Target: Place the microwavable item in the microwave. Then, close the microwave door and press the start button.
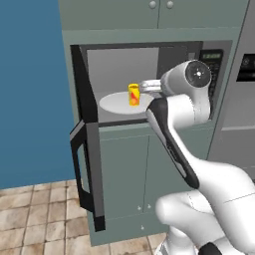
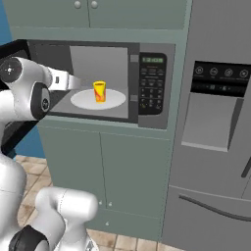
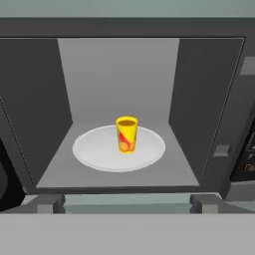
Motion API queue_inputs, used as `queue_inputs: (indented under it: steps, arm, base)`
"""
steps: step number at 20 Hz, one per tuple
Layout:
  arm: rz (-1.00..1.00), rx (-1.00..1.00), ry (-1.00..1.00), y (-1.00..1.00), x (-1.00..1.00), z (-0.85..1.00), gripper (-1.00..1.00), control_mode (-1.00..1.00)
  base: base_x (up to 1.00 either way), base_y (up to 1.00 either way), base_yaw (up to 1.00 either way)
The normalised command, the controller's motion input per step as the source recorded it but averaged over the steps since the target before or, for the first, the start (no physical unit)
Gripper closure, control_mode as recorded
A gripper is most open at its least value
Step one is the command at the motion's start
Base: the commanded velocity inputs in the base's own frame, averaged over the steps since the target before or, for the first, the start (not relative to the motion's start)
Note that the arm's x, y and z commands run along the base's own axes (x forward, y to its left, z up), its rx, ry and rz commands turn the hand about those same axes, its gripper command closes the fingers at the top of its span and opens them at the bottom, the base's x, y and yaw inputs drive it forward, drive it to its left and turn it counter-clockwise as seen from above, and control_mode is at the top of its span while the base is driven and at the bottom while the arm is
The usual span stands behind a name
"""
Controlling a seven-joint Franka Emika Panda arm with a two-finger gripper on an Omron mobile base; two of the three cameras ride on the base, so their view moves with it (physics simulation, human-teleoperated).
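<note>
The microwavable item, a small yellow cup [image 1: 133,94] [image 2: 99,91] [image 3: 126,134] with a red-orange mark, stands upright on the white turntable [image 3: 94,149] inside the microwave [image 1: 119,64] [image 2: 98,61]. My gripper [image 3: 127,203] [image 1: 145,86] [image 2: 73,82] hovers at the front of the opening, a little short of the cup, open with nothing between its fingers. The microwave door [image 1: 87,149] [image 2: 13,130] is swung wide open to the left. The black keypad panel [image 1: 213,64] [image 2: 151,83] sits to the right of the cavity.
A grey fridge [image 2: 215,122] with a dispenser stands right of the microwave. Green cabinet doors [image 2: 108,171] lie below the microwave, and more cabinets [image 1: 159,10] above it. A blue wall [image 1: 30,89] and a tiled floor [image 1: 40,214] are to the left of the open door.
</note>
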Motion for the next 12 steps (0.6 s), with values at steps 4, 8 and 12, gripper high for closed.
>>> queue_inputs:
  steps: [4,8,12]
  arm:
    - [0.0,0.0,-0.07,-0.01,-1.0,-0.15,-1.0,-1.0]
    - [0.0,0.0,0.0,0.0,-1.0,0.0,-1.0,-1.0]
    - [0.0,-0.07,0.0,0.02,-1.0,0.0,-1.0,-1.0]
  base:
    - [0.0,0.0,0.0]
    - [0.0,0.0,0.0]
    - [0.0,0.0,0.0]
